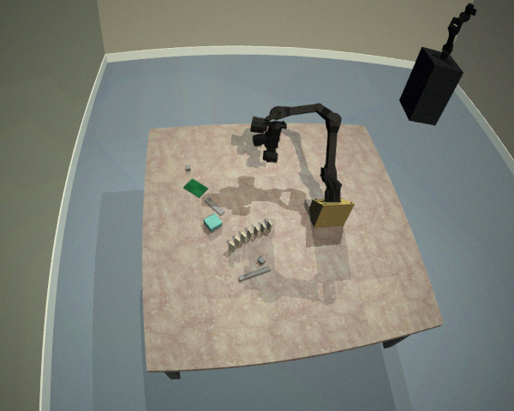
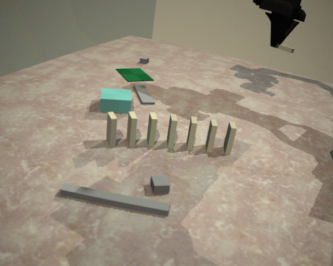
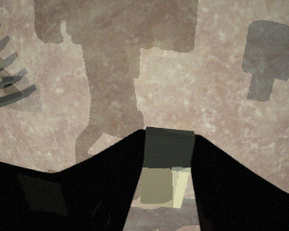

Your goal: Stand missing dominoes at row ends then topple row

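Cream-coloured dominoes (image 1: 249,234) (image 2: 151,130) (image 3: 9,72), seven in all, stand upright in one evenly spaced row on the bench (image 1: 292,318) (image 2: 247,223) (image 3: 222,91). Your fingers (image 2: 276,45) are closed on a further domino (image 2: 285,48) (image 3: 158,185), which you hold above the bench, well apart from the row; in the exterior view it lies nearly level and projects to one side of the tips. Beyond one end of the row you see a turquoise block (image 1: 212,222) (image 2: 116,100), with a flat grey strip (image 1: 214,205) (image 2: 144,94) near it and a green rectangle (image 1: 195,187) (image 2: 134,74) farther back. A small grey block (image 1: 188,168) (image 2: 144,60) rests past the green piece. On the opposite side of the row, note a grey cube (image 1: 260,260) (image 2: 160,184) beside a long grey bar (image 1: 254,273) (image 2: 114,199).
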Controlling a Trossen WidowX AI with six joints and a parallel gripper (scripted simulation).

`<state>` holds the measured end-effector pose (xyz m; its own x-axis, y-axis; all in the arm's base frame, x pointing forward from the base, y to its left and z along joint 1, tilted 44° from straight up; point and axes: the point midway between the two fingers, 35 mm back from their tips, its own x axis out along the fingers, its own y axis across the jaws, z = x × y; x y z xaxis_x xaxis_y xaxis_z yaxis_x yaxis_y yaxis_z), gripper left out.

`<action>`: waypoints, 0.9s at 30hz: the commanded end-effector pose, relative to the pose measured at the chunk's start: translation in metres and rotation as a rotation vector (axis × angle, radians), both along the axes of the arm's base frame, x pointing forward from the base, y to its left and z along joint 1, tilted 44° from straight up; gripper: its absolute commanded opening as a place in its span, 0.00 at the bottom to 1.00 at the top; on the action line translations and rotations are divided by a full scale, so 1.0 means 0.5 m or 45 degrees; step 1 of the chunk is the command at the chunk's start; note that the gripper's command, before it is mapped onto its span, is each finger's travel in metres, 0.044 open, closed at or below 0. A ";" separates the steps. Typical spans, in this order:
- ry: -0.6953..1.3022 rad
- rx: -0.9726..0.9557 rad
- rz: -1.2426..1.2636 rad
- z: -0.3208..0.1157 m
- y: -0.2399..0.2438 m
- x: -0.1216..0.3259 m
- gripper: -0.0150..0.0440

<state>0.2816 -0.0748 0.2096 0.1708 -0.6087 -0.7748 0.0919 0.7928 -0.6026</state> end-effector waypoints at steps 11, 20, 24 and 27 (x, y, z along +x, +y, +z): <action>-0.227 0.261 0.046 -0.068 -0.021 0.021 0.44; -0.412 0.370 0.124 -0.089 -0.035 0.040 0.44; -0.499 0.402 0.170 -0.093 -0.042 0.047 0.44; -0.564 0.419 0.209 -0.094 -0.048 0.051 0.44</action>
